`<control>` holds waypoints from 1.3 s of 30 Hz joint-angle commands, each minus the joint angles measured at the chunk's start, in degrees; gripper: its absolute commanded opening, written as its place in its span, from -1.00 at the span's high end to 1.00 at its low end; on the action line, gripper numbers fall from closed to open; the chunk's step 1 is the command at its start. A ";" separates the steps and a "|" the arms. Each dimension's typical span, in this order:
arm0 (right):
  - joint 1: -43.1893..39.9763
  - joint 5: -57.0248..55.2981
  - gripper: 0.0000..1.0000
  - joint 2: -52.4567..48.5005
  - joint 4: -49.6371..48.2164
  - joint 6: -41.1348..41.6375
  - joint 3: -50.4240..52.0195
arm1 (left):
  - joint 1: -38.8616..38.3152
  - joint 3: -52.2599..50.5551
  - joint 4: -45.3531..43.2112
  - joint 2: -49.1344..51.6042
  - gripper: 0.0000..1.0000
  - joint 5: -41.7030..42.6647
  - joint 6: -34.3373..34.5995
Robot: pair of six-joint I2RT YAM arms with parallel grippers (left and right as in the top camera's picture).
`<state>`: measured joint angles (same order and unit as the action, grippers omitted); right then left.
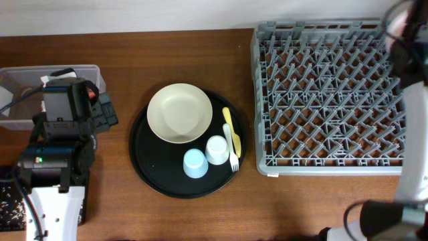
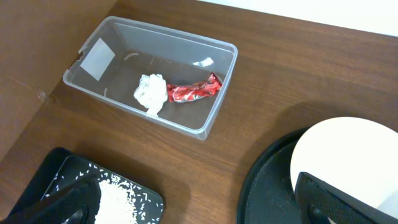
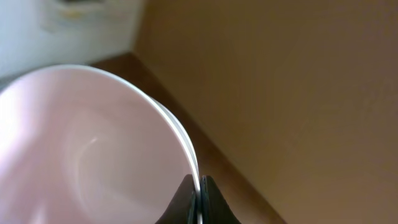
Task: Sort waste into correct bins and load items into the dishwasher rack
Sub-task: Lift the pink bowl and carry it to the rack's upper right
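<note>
Right end effector [image 3: 199, 198]: fingers clamped on the rim of the small pink bowl [image 3: 87, 143], which is tilted on edge near the back right corner of the dishwasher rack [image 1: 328, 94].

Left end effector [image 2: 196, 208]: fingers spread wide, nothing held, above the worktop [image 2: 298, 68] near the clear tub [image 2: 219, 87].

The tub contains the white tissue [image 2: 151, 92] and the red wrapper [image 2: 194, 90], side by side. The black bin [image 2: 53, 171] contains rice grains [image 2: 115, 199].

The round black tray [image 1: 160, 177] carries the cream bowl [image 1: 179, 112], blue cup [image 1: 194, 163], white cup [image 1: 217, 148] and fork [image 1: 230, 137].
</note>
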<state>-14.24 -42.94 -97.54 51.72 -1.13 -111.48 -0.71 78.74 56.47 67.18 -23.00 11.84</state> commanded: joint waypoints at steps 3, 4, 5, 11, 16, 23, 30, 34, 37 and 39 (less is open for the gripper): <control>-2.27 -12.76 0.92 -10.69 -6.45 1.31 -0.07 | 0.24 0.17 0.02 -0.39 -0.98 -0.81 0.55; -2.23 -13.57 0.92 -12.63 -8.39 0.15 -0.07 | 0.24 0.17 0.02 -0.39 -0.98 -0.81 0.55; -2.23 -14.36 0.92 -14.58 -10.49 -0.72 -0.07 | 0.24 0.17 0.02 -0.39 -0.99 -0.81 0.55; -2.21 -19.02 0.92 -24.94 -33.99 -17.99 -0.07 | 0.24 0.17 0.02 -0.39 -0.99 -0.81 0.55; -0.66 -12.98 0.92 -31.61 -43.60 -34.88 0.04 | 0.24 0.17 0.02 -0.39 -0.99 -0.81 0.55; 2.12 -9.99 0.91 -35.01 -42.14 -37.90 1.46 | 0.24 0.17 0.02 -0.39 -0.99 -0.81 0.55; 3.89 -6.49 0.92 -35.08 -35.32 -35.80 1.97 | 0.24 0.17 0.02 -0.39 -0.99 -0.81 0.55; 5.03 -5.07 0.92 -35.08 -32.83 -34.84 3.15 | 0.24 0.17 0.02 -0.39 -0.98 -0.81 0.55; 5.29 -5.03 0.91 -35.08 -32.85 -34.82 5.90 | 0.24 0.17 0.02 -0.39 -0.98 -0.81 0.55; 5.29 -5.05 0.92 -35.08 -34.16 -34.84 8.63 | 0.24 0.17 0.02 -0.39 -0.98 -0.81 0.55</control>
<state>-10.07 -53.43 -129.40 16.16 -36.10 -108.55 -0.71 78.74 56.42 67.18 -22.98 11.84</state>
